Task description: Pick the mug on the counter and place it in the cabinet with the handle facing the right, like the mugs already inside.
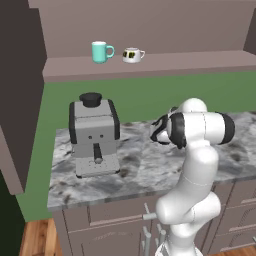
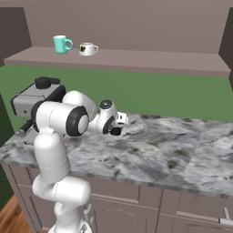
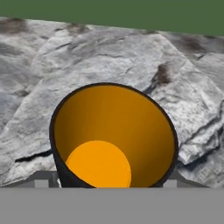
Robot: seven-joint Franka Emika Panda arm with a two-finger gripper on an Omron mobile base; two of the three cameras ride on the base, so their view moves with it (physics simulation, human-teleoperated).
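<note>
Currently, the scene reads as follows.
Mug: the black mug (image 3: 113,140) stands upright on the counter (image 1: 145,172), its orange inside facing the hand camera; in the hand view it sits between the two finger tips, its rim reaching nearly to both.
Gripper: the gripper (image 2: 119,124) hangs low over the slab, pointing down around the mug; whether the fingers (image 3: 43,179) touch the mug wall cannot be told, so the grip is uncertain.
Handle: not visible.
Counter edges: the near edge runs just behind the arm's base; the slab's left end lies beyond the coffee machine (image 1: 94,135); bare marble spreads to the right of the gripper.
Coffee machine: stands well left of the gripper, apart from it.
Cabinet: the cabinet (image 1: 150,30) shelf runs above the green wall, with a dark side panel at its left.
Shelf mugs: the teal mug (image 1: 101,51) and white mug (image 1: 132,55) stand side by side near the shelf's left end, handles to the right; the shelf to their right is open.
</note>
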